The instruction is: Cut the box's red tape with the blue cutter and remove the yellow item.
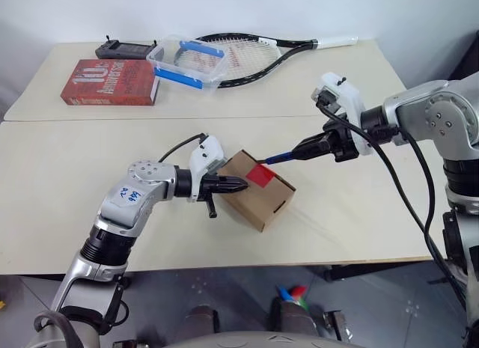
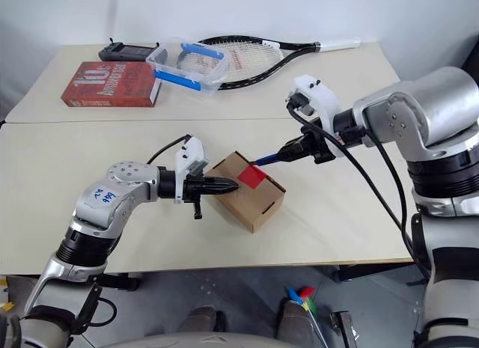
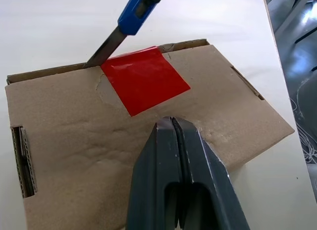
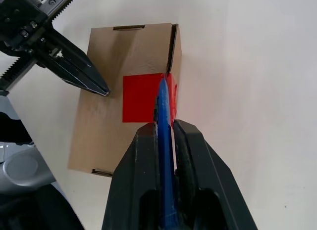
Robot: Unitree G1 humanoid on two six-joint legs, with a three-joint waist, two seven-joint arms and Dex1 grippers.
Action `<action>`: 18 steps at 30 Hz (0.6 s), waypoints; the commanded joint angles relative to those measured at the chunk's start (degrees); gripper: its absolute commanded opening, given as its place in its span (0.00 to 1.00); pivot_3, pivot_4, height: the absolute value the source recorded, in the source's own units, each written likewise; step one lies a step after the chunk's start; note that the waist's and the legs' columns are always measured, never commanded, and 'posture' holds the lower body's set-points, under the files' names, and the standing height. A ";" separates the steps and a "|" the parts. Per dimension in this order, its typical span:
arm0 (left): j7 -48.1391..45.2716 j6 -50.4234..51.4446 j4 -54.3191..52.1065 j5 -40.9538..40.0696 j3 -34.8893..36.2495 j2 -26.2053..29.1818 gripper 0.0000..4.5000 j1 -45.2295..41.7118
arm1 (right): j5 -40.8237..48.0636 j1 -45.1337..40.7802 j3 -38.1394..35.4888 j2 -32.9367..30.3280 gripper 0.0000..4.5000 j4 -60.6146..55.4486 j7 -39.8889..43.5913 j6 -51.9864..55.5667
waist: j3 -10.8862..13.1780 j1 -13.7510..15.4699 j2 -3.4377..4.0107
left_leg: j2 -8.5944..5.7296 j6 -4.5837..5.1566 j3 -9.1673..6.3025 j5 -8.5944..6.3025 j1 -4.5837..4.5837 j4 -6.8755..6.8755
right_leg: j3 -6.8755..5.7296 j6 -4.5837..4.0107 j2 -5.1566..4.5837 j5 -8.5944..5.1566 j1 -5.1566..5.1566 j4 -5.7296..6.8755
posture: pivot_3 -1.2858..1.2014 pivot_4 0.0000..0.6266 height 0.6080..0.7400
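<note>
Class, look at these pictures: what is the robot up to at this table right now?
The robot is working on a small cardboard box on the near table. Its left gripper, shut, presses on the box top to steady it. Its right gripper holds a blue cutter, whose metal tip sits at the edge of the red tape over the flap seam. The box is still closed, and the tape looks whole.

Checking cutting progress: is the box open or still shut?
Shut: the box flap lies flat, red tape intact, blue cutter blade at its edge.
</note>
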 commanded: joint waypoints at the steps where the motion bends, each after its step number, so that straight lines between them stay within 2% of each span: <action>1: 0.37 0.80 1.17 1.79 -2.66 0.42 0.00 1.21 | 1.98 -1.52 0.67 -0.30 0.03 -0.36 0.34 2.24 | 0.00 0.04 0.00 | 0.00 0.00 0.00 0.00 0.01 0.00 | 0.00 0.00 0.00 0.00 0.00 0.00 | 0.52 0.24 1.00; 9: 1.10 1.78 1.06 2.41 -4.21 -0.09 0.00 1.61 | 8.55 -5.38 5.25 -1.02 0.03 5.73 -3.57 2.28 | -0.04 0.05 0.04 | 0.00 0.00 0.01 0.00 0.15 0.00 | 0.02 0.00 0.00 0.00 0.13 0.01 | 0.52 0.24 1.00; 18: 1.85 1.96 0.93 2.18 -4.62 -0.65 0.00 1.84 | 14.22 -7.19 10.81 -4.93 0.03 5.85 -5.93 2.28 | -0.05 0.53 0.03 | 0.00 0.00 0.02 0.00 0.16 0.00 | 0.04 0.00 0.00 0.00 0.14 0.00 | 0.52 0.24 1.00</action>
